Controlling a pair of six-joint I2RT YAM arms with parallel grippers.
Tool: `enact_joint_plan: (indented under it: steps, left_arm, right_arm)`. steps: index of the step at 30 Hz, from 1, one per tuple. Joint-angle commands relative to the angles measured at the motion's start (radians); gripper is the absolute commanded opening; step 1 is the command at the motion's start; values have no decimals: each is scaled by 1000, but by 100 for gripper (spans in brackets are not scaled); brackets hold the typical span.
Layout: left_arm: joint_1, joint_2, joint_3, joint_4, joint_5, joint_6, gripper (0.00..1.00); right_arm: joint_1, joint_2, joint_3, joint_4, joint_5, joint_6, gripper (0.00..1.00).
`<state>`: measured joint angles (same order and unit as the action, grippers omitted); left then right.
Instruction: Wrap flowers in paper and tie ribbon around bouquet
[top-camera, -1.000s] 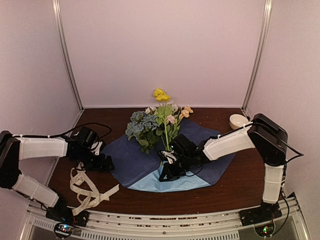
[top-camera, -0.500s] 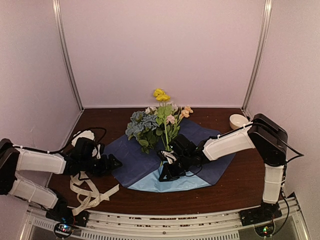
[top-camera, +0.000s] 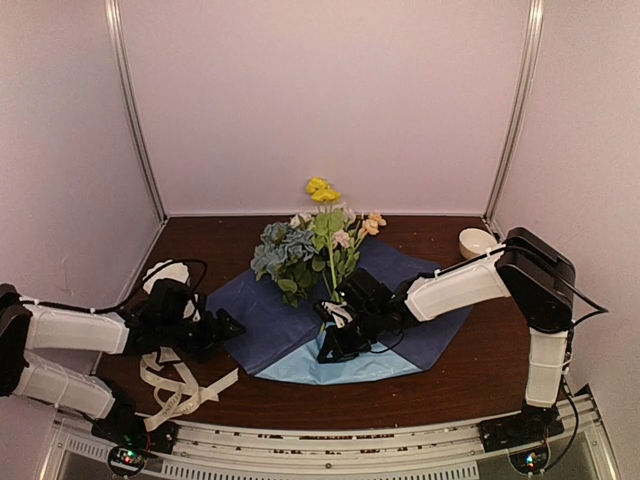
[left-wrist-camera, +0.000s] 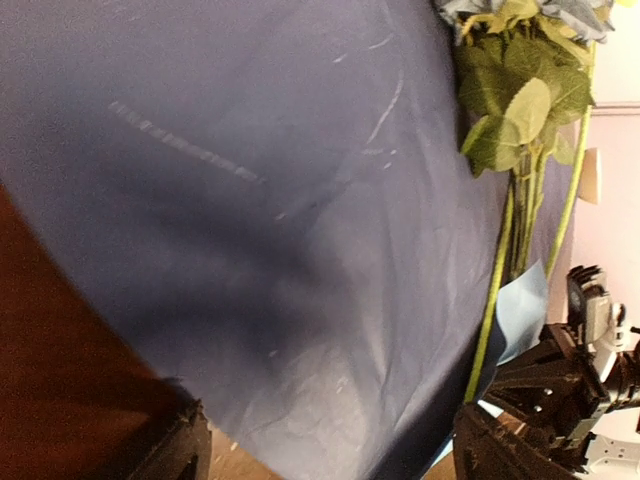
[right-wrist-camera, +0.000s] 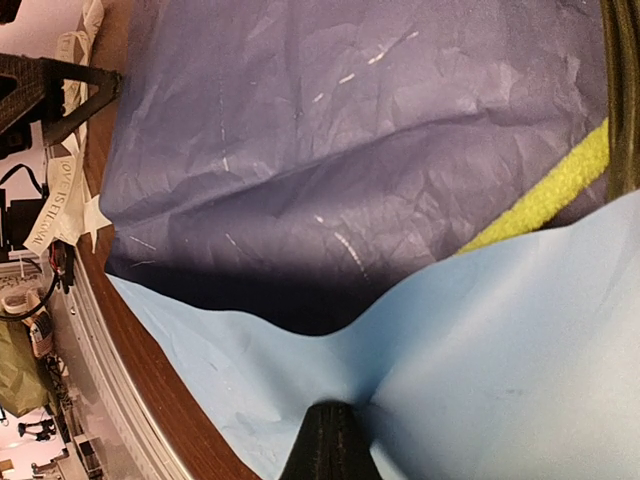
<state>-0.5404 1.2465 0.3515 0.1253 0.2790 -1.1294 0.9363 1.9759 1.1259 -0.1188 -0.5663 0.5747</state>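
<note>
The paper (top-camera: 262, 322) is spread at the centre, the flowers (top-camera: 305, 250) laid on it with blooms toward 12 o'clock, and its light-blue flap at 6 o'clock is pinched by the clenched right gripper (top-camera: 328, 352). The left gripper (top-camera: 228, 326) is held released at the sheet's 9 o'clock edge. Should that edge be pushed rather than caught, the stems could be rolled off centre.

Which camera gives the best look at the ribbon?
Top external: nearly the whole ribbon lies looped on the table, front left. Right wrist catches only a printed strip of it at its left edge; left wrist shows none.
</note>
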Motion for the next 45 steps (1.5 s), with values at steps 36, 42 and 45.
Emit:
enact_joint_plan:
  steps: [36, 42, 45]
  left_arm:
    - [-144, 128, -43, 405, -32, -152, 61]
    - [-142, 224, -48, 588, 10, -153, 60]
    - [-142, 191, -31, 563, 5, -106, 60]
  right_arm:
    - [12, 3, 19, -39, 61, -18, 0]
    - [14, 0, 11, -33, 60, -16, 0]
    - [14, -3, 5, -29, 62, -14, 0]
